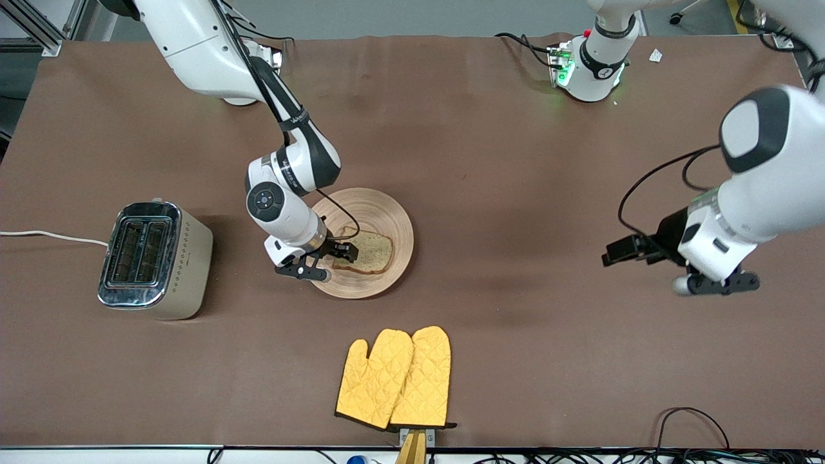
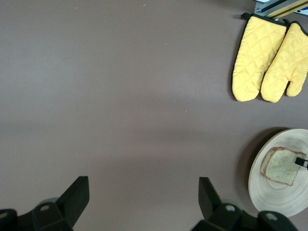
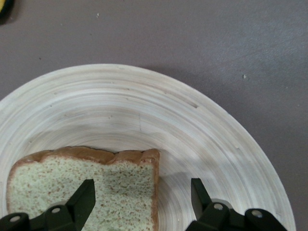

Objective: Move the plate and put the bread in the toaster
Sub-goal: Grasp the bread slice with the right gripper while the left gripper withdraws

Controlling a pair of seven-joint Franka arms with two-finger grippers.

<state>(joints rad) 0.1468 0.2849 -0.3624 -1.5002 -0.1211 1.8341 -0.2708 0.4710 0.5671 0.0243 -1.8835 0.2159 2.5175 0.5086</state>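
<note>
As shown: one bread (image 1: 365, 252), two mitts (image 1: 394, 377).

In the right wrist view the bread (image 3: 86, 185) and plate (image 3: 202, 130) run past the picture's edge. From the front, the right claw (image 1: 335, 254) covers the middle of the slice's left edge. In the left wrist view the plate is cut off at the edge.

Table (image 1: 515, 193) carries toaster (image 1: 155, 259), plate (image 1: 377, 212), mitts (image 1: 394, 377).
</note>
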